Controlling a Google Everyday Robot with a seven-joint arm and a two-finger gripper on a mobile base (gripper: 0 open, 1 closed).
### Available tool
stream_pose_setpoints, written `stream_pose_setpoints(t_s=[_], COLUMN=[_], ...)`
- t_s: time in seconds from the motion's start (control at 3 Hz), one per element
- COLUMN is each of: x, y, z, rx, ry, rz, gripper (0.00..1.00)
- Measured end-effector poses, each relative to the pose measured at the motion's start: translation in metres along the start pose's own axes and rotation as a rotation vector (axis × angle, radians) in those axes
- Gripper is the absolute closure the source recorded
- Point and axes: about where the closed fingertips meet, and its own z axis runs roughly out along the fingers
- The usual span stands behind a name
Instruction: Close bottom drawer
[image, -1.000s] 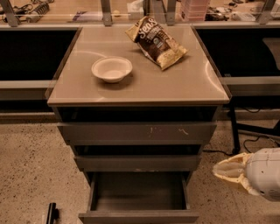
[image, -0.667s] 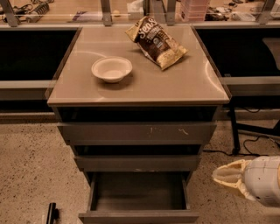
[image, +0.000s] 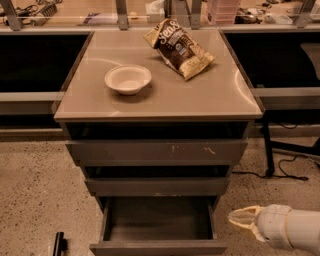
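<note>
Speckled terrazzo-type flooring (image: 35, 190) occupies the lower left and right of the frame. Black cables (image: 285, 170) trail across it at the right, beside a dark upright support. A counter runs across the top edge of the frame; it carries metal posts (image: 122, 7) and assorted clutter too indistinct to identify. Below that counter, dark recesses flank both sides, each crossed by a grey horizontal shelf edge (image: 25, 96).

At frame centre stands a grey-brown drawer cabinet. Its tabletop (image: 200, 95) is smooth, tan and slightly glossy. A white bowl (image: 128, 79) sits upright on it, left of centre. A brown chip bag (image: 179, 47) lies flat near the back edge, right of centre and well apart from the bowl.

Three drawer fronts stack beneath. The top drawer (image: 125, 150) shows pale scratch marks toward its right side. The middle drawer (image: 157, 186) is plain. The bottom drawer (image: 157, 247) stands pulled out toward the lower edge of the frame, its dark shallow box exposed from above.

The gripper (image: 236, 218), pale yellow on a white arm, sits at lower right. It points left and lies just beside the bottom drawer's right side, apart from it. It is pressed together.

A small dark object (image: 59, 245) lies on the floor at lower left.
</note>
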Motion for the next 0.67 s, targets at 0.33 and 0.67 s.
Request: stream_pose_setpoints(t_s=[0.33,0.67], x=[0.0484,0.0484], y=[-0.0026,-0.0026], z=[0.0524,0.0524], rx=[-0.078,-0.078], ry=[-0.027,-0.027], rz=[0.11,0.11], gripper=[1.0,1.0])
